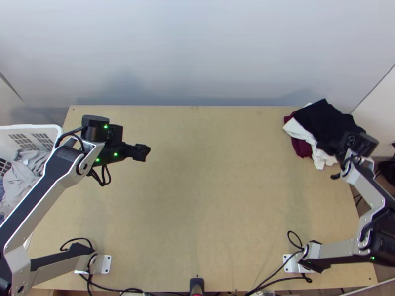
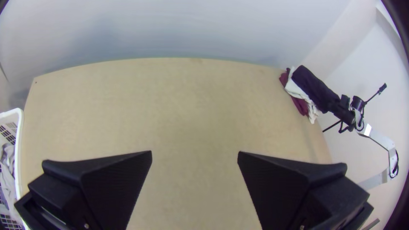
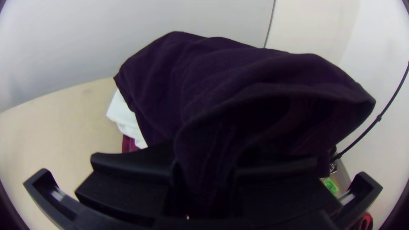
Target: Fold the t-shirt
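In the top view my left gripper [image 1: 140, 152] hangs over the table's left part; in the left wrist view the left gripper [image 2: 194, 152] is open, bare table between its fingers. A black cloth [image 1: 323, 121] lies bunched on a pile at the table's far right corner. My right gripper [image 1: 363, 144] is at the cloth's near right end. The right wrist view has the right gripper [image 3: 204, 164] shut on the black cloth [image 3: 238, 72], a drooping fold pinched between the fingers. Whether this cloth is a t-shirt, I cannot tell.
White cloth [image 1: 297, 130] and maroon cloth [image 1: 301, 148] lie under the black one. A white basket [image 1: 54, 129] with grey clothes [image 1: 22, 175] stands off the table's left edge. Bare wood covers the table's middle [image 1: 212, 187]. Cables run along the near edge.
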